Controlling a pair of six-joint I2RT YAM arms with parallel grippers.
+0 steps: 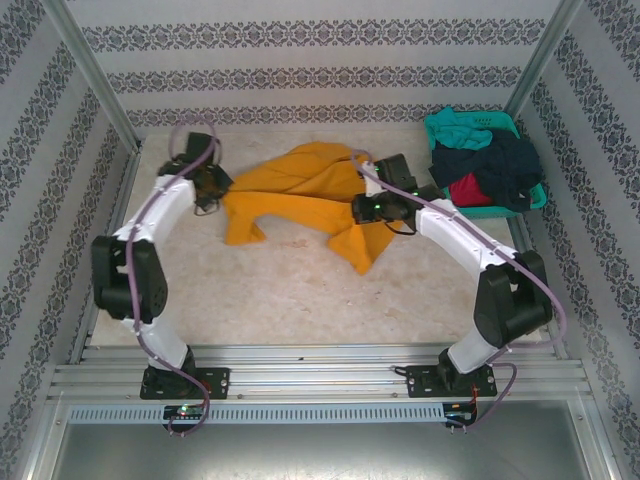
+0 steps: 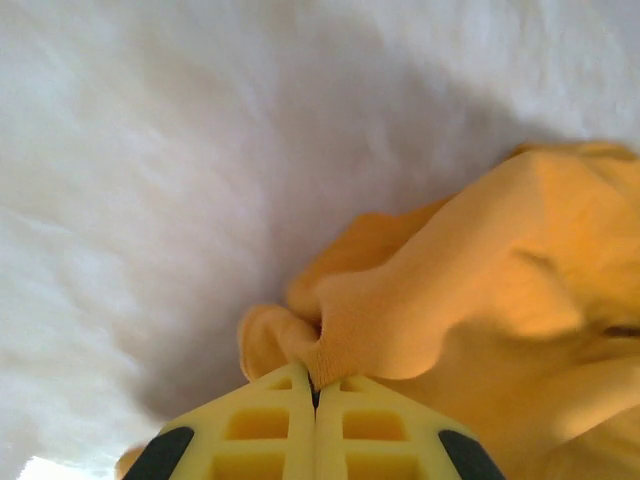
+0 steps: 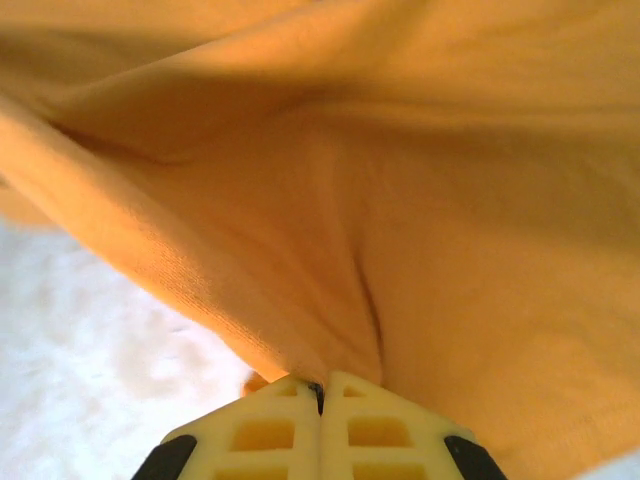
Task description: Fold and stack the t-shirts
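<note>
Left hand [image 2: 315, 385], right hand [image 3: 320, 385] clamped on orange shirt [image 1: 300, 190] | basket [image 1: 536, 196]: teal [image 1: 462, 128], navy [image 1: 497, 160], red shirts [image 1: 470, 190]

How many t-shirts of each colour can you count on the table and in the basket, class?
orange-yellow t-shirt, on the table: 1
teal t-shirt, in the basket: 1
dark navy t-shirt, in the basket: 1
red t-shirt, in the basket: 1
Total: 4, as far as the heap shows

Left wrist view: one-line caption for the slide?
Left gripper shut on a bunched edge of the orange-yellow t-shirt, pale table behind.
</note>
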